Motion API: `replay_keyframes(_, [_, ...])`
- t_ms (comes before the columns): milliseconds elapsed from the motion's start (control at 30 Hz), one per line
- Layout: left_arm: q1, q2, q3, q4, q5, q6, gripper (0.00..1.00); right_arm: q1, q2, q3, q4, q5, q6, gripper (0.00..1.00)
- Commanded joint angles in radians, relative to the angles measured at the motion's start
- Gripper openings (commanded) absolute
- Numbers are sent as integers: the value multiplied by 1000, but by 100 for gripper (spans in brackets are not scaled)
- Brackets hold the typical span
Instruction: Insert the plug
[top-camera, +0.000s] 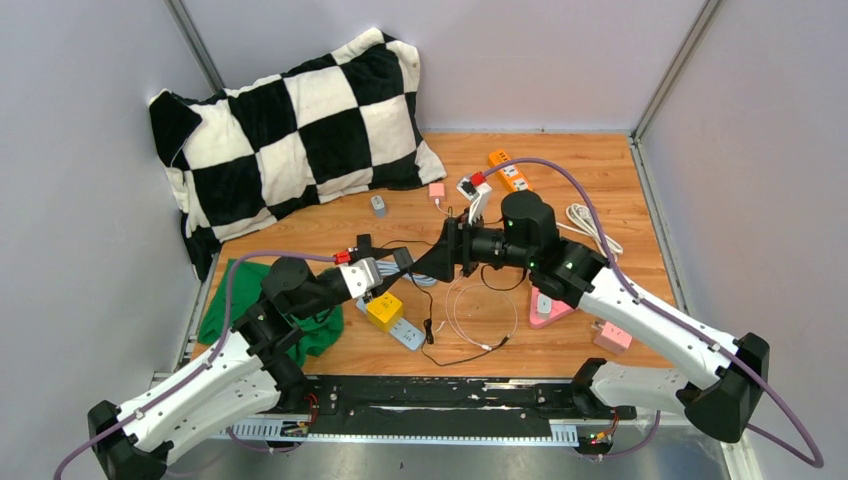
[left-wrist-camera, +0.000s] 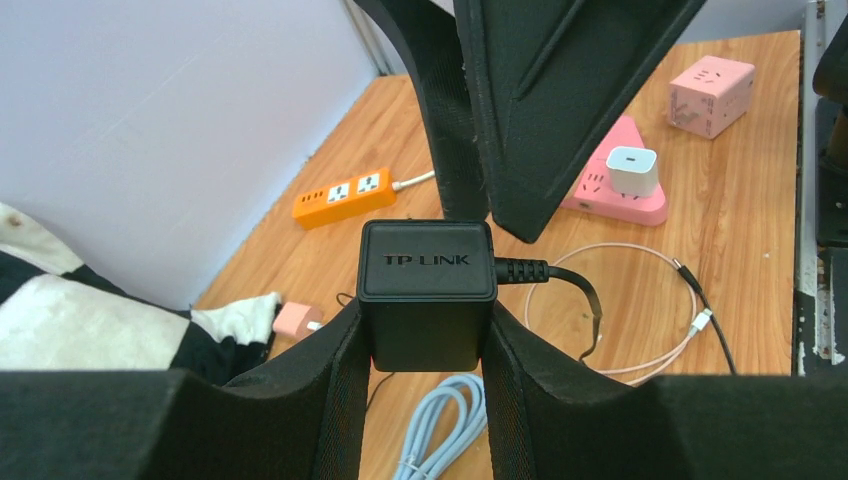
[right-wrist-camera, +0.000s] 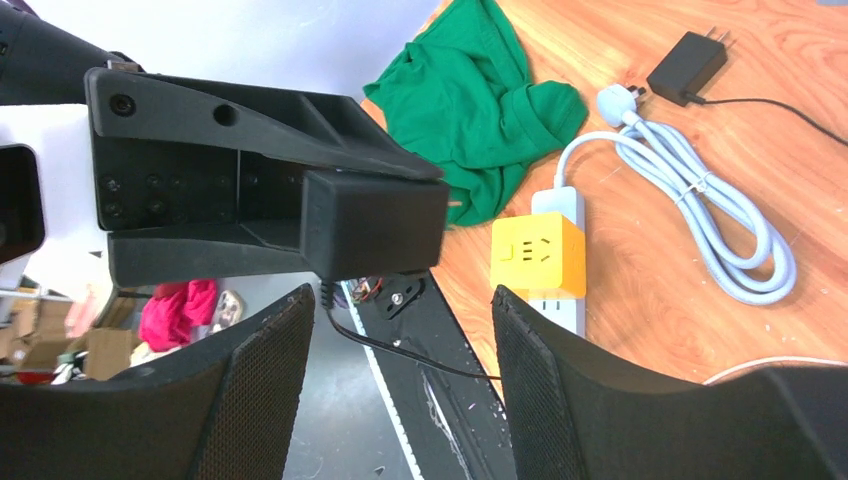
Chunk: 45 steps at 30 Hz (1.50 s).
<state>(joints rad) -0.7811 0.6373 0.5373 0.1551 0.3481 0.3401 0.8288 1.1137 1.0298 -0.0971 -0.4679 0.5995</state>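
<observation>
Plug (left-wrist-camera: 427, 265), just one, sits clamped in left gripper (left-wrist-camera: 425, 322); right gripper (right-wrist-camera: 395, 325) agape.

Robotics lab test cell: plain grey panel walls (top-camera: 70, 150) w/ alu frame posts (top-camera: 673, 70), wood tabletop (top-camera: 605, 160), 2 arms (top-camera: 200, 385) bolted to rail (top-camera: 430, 400).

the black, boxy tp-link power adapter (left-wrist-camera: 427, 275) hangs in the air, clamped in the left gripper (left-wrist-camera: 425, 345), cord leaving at its 5 o'clock. the yellow cube socket (top-camera: 384, 310) sits on a white power strip (top-camera: 407, 333) at the adapter's 7 o'clock.
</observation>
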Motion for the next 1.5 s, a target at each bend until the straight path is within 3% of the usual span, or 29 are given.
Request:
replay_keyframes(0, [-4,8,-10,8,-19,-17,25,88,22,77,-85,168,-67,68])
replay_keyframes(267, [-4,5,-15,-7,-28,-18,24,184,121,171,-130,287,-116,67])
replay_keyframes(367, [-4,6,-13,-10,-25,-20,24,209,160,208,-180,372,-139,62])
replay_keyframes(433, [-4,7,-13,-13,-26,-21,24,218,188,235,-202,390,-153,53])
replay_keyframes(500, [-4,10,-10,-22,-35,-26,25,224,208,252,-222,403,-164,32])
replay_keyframes(533, [-4,9,-8,-32,-44,-27,26,225,211,254,-230,413,-172,17])
replay_keyframes(600, [-4,6,-3,-59,-71,-30,29,224,207,245,-232,444,-188,1])
replay_keyframes(800, [-5,-35,1,-119,-263,-87,65,183,156,208,-268,641,-274,0])
replay_keyframes(933, [-4,-45,27,-196,-371,-128,81,120,136,233,-336,726,-373,0])
replay_keyframes(1067, [1,-23,72,-268,-462,-159,99,113,127,267,-383,971,-538,0])
replay_keyframes(1167, [58,12,106,-297,-458,-217,100,118,158,325,-428,1173,-657,0])
replay_keyframes(1300, [243,81,162,-361,-368,-357,100,156,207,342,-433,1306,-785,0])
replay_keyframes(1367, [301,103,177,-388,-345,-412,100,198,230,326,-433,1284,-792,0])
replay_keyframes(1467, [395,130,187,-411,-277,-510,100,259,270,287,-473,1109,-733,0])
